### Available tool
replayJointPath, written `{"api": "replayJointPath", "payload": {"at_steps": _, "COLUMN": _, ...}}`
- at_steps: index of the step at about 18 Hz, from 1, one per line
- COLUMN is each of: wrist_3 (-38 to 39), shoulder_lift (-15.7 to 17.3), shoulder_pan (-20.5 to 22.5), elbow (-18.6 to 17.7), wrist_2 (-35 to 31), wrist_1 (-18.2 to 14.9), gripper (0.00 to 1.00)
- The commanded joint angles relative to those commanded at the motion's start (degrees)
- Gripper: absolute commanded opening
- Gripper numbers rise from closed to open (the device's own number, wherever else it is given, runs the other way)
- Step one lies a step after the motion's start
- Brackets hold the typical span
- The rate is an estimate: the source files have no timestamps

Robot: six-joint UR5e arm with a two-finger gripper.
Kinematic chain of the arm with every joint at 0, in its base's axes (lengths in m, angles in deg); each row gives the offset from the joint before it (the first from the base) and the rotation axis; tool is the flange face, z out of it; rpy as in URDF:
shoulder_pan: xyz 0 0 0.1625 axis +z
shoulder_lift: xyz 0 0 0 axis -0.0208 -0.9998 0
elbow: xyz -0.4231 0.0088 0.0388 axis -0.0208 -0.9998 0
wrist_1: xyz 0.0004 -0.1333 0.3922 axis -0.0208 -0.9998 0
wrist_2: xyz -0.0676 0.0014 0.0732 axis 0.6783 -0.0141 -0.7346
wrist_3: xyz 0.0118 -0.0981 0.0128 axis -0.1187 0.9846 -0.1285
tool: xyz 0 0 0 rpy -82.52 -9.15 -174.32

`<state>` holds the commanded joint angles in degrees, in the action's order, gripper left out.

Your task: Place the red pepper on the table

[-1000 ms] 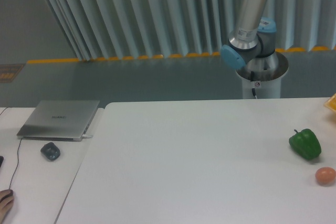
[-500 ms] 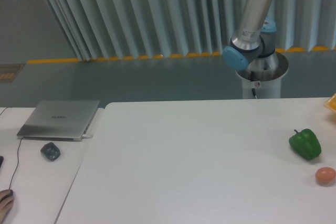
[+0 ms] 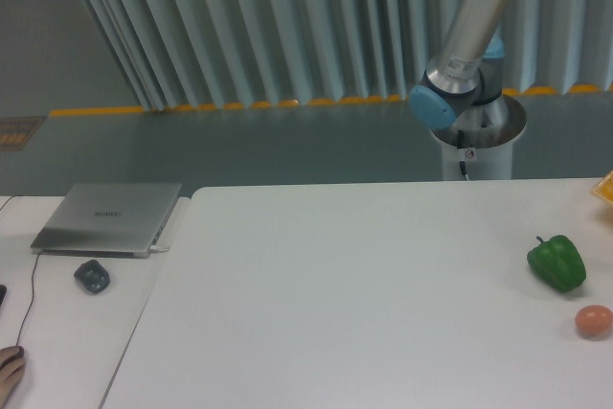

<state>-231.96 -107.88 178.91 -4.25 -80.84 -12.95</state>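
The large white table (image 3: 354,304) fills the lower middle and right of the camera view. The red pepper is out of view. My gripper is out of view too: only the arm's silver link (image 3: 474,21) and its blue elbow joint (image 3: 434,105) show at the upper right, behind the table's far edge, rising out of the top of the frame.
A green bell pepper (image 3: 556,263) lies near the table's right edge, with a small orange-pink egg-shaped object (image 3: 594,320) in front of it. A yellow thing (image 3: 605,189) pokes in at the right edge. A silver laptop (image 3: 108,218) and grey mouse (image 3: 92,276) sit on the left desk.
The arm's upper link has leaned further to the right, its top end moving right. Nothing on the table has moved.
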Motion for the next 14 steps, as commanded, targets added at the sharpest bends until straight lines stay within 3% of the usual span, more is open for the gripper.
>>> {"api": "replayJointPath", "payload": {"at_steps": 4, "wrist_3": -0.6, "shoulder_lift": -1.1, "shoulder_pan": 0.0, "elbow": 0.0, "wrist_2": 0.0, "wrist_1": 1.9, "gripper": 1.0}}
{"api": "replayJointPath", "payload": {"at_steps": 14, "wrist_3": -2.0, "shoulder_lift": -2.6, "shoulder_pan": -0.4, "elbow": 0.0, "wrist_2": 0.0, "wrist_1": 2.2, "gripper": 1.0}}
